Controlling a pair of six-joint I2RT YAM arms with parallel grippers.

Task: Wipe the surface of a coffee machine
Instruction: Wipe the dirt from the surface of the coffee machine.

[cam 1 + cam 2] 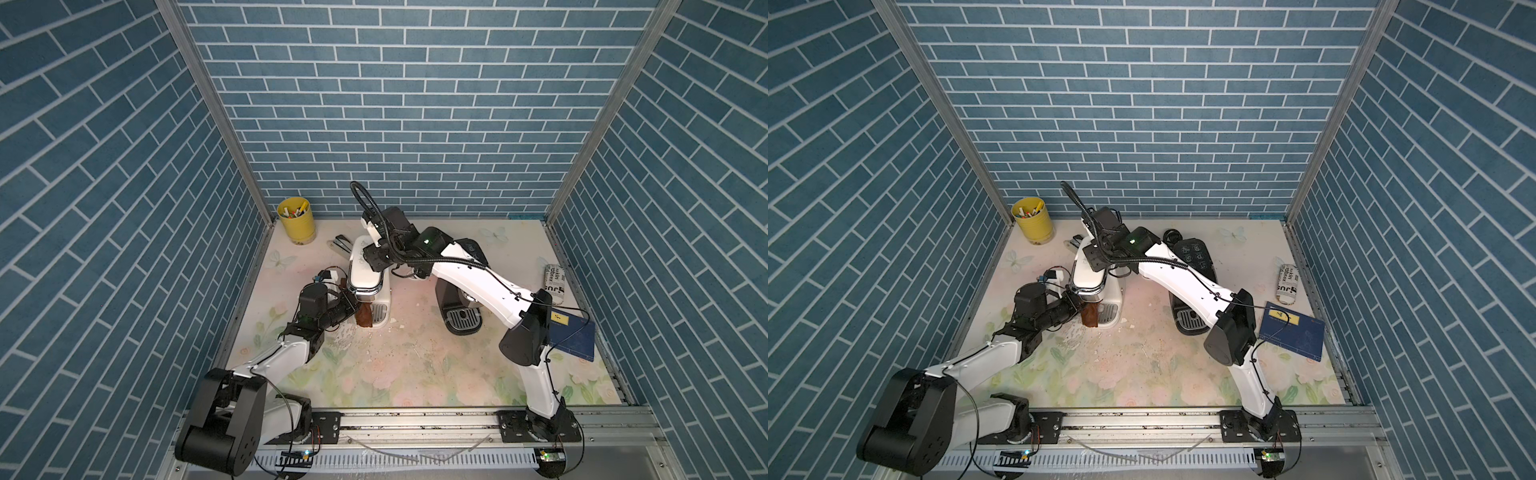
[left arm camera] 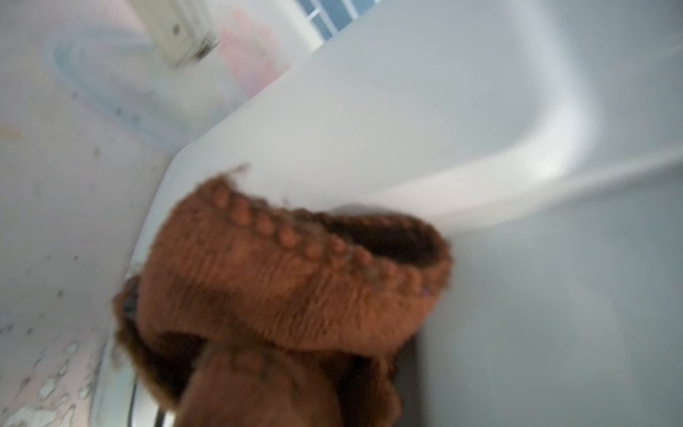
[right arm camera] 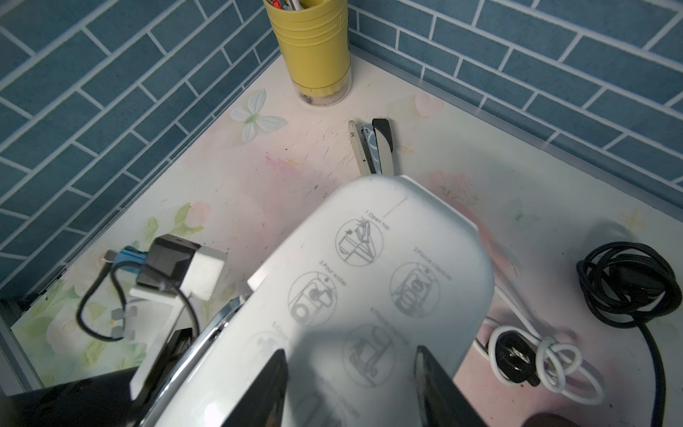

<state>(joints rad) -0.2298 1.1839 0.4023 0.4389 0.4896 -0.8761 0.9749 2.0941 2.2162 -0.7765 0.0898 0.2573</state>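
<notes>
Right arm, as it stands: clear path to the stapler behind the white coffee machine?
Probably yes. The right gripper sits open above the white coffee machine, and the stapler lies on the table just beyond it; from above nothing stands between.

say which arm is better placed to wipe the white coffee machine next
Left: the left pincer is shut on the brown cloth at the white coffee machine; the right pincer sits open over its top, with no cloth.

The blurred brown cloth [image 2: 288, 295] bunched over the left gripper's [image 1: 353, 307] jaws hides them, and the right gripper's [image 3: 350, 351] finger bases are cut off by the edge.
</notes>
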